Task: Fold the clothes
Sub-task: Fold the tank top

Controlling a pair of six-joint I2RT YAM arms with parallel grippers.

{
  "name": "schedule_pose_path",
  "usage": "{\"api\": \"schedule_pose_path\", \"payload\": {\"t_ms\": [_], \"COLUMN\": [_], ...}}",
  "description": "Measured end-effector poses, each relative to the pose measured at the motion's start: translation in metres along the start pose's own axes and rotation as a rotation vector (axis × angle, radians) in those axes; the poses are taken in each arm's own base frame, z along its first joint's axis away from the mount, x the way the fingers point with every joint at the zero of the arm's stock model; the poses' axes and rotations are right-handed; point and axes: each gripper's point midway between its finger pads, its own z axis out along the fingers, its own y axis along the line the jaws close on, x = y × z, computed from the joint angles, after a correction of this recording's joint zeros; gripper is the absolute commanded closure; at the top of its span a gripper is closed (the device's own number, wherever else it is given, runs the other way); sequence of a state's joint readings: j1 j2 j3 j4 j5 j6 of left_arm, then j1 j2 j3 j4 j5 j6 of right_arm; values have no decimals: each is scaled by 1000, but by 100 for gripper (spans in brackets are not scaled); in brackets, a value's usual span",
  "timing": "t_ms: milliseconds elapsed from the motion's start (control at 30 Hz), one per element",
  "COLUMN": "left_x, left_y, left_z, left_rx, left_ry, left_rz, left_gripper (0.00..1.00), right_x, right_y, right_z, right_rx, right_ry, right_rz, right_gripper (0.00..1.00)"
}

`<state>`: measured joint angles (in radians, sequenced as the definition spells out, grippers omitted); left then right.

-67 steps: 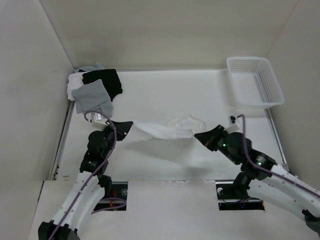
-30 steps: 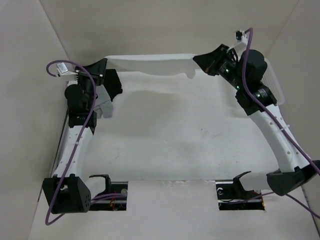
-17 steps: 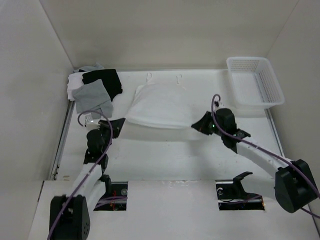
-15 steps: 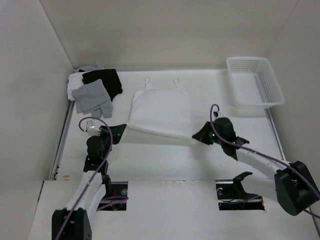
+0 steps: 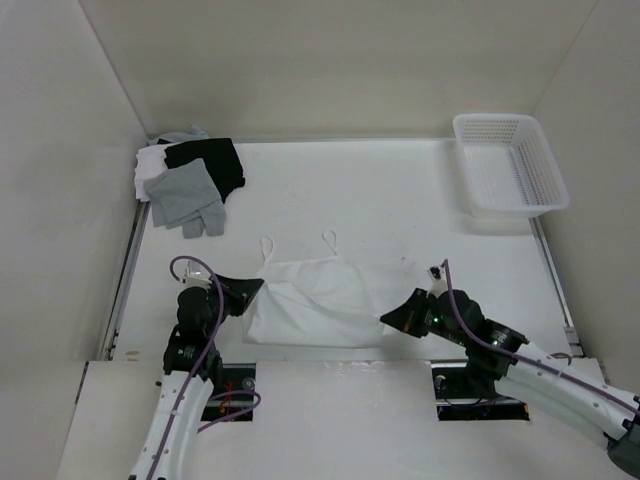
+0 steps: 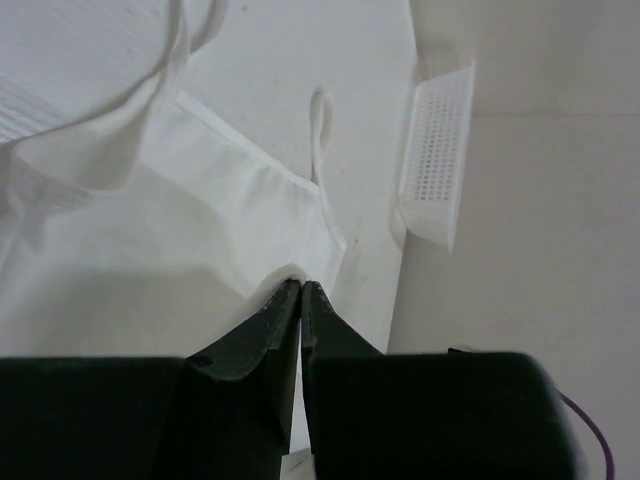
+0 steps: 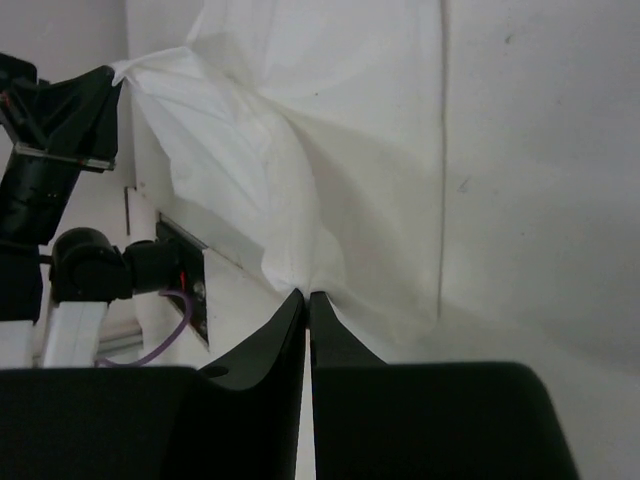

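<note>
Left hand [image 5: 256, 290] is clenched on the near-left corner of the white top [image 5: 318, 295]. It lies mostly spread on the tabletop [image 5: 400, 200] near the front edge, with its straps [image 5: 268, 243] pointing away. Right hand [image 5: 386, 321] is clamped on the near-right corner. The fabric looks thin, light and limp, likely to sag and wrinkle. Corners and hem seem the best places to hold it for folding.

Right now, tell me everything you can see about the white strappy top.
The white top is thin, soft, lightly creased fabric, lying mostly flat on the table near its front edge, its two narrow strap loops pointing toward the far side. The shut left gripper pinches a corner on one side, the shut right gripper a corner on the other.
</note>
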<state>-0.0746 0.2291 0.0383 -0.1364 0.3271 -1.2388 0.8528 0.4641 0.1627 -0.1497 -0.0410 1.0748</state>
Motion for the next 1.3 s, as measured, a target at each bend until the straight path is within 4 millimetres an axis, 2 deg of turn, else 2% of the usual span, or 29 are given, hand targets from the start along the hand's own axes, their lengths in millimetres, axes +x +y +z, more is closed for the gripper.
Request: {"api": "schedule_pose_path", "payload": {"t_ms": [100,233,333,400,433,500,600,633,733,800,867,967,1067,1167,1233,1300], "left_x": [-8,-26,-39,-48,-50,-49,-44,-44,-47,-51,-54,-62,-77,-93,-98,-100], "left_y": [6,-3,-17,-40,-59,-107,-191,-219,-290,-315,-323,-323,-326,-326,-316,-295], "left_z": [0,1,9,23,32,50,57,53,26,5,-17,-45,-64,-65,-48,-18], "left_rx": [-47,-49,-71,-72,-54,14,166,220,352,395,403,378,352,325,286,216], "left_ry": [-49,-133,-148,-142,-131,-105,-110,-127,-208,-264,-306,-356,-408,-461,-474,-460], "left_rz": [-2,10,14,23,40,97,217,261,379,434,478,528,561,564,564,566], "left_gripper": [96,96,96,98,98,99,99,99,99,99,98,98,98,98,99,99], "right_x": [-5,-22,-48,-76,-91,-127,-175,-188,-214,-218,-214,-204,-200,-208,-223,-245], "right_y": [-6,-1,8,26,40,80,148,168,210,225,234,242,246,240,229,208], "right_z": [2,14,21,21,19,7,-29,-47,-102,-132,-158,-188,-198,-183,-160,-128], "right_rx": [75,151,171,153,131,65,-41,-69,-115,-135,-160,-195,-200,-120,-27,76], "right_ry": [1,5,-38,-98,-130,-226,-391,-452,-600,-655,-678,-676,-665,-682,-704,-708], "right_rz": [-2,-39,-69,-92,-110,-159,-253,-283,-341,-358,-366,-365,-375,-412,-438,-447], "right_gripper": [93,95,96,97,97,97,97,97,97,97,97,97,97,97,97,98]}}
